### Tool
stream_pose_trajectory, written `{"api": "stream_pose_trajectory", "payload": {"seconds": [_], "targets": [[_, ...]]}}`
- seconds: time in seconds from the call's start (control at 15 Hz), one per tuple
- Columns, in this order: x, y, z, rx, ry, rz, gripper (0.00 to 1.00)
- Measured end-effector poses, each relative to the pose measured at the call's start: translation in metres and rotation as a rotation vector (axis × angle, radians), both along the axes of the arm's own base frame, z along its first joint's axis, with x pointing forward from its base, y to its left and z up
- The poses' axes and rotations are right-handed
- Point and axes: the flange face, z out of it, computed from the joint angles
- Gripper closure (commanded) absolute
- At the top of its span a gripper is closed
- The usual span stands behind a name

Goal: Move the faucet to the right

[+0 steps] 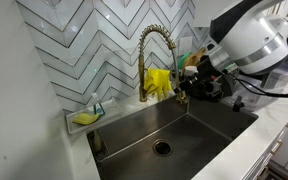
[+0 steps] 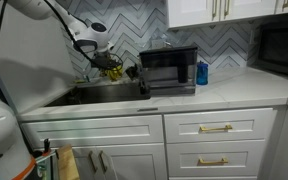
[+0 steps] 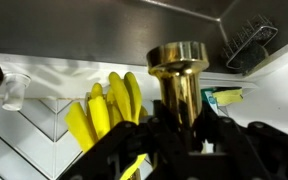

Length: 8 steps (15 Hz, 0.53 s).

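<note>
sponge tray (image 1: 85,118): one, on the sink's rim at the left in an exterior view, close to the counter's back edge

sink (image 1: 134,130): one steel basin with one round drain (image 1: 162,147), sunk into the countertop (image 2: 234,95)

faucet (image 1: 144,50): one, brass, standing at the back edge of the counter behind the sink, right up against the chevron tile. The coil-wrapped arch curves over the basin. In the wrist view its brass end (image 3: 178,70) fills the middle.

yellow gloves (image 1: 159,82): hanging just beside the faucet under the arch, so pretty much in the way. I can't count them.

gripper (image 3: 180,128): dark fingers sit either side of the brass piece, pinching it.

arm (image 1: 249,38): one, big white shell, reaching in over the sink's right end

boxy thing (image 2: 169,70): one, black, on the counter just beside the sink

blue bottle (image 2: 202,72): one, just beside the boxy thing, label too small to read

drawer pulls (image 2: 216,128): two gold ones, under the counter's front edge
</note>
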Motion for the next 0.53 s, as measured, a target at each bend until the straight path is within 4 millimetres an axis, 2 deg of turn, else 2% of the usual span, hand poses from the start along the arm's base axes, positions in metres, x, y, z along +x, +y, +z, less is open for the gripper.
{"api": "stream_pose_trajectory", "payload": {"seconds": [0.53], "targets": [[0.000,-0.046,-0.004,-0.029,-0.042,-0.180,0.86]]}}
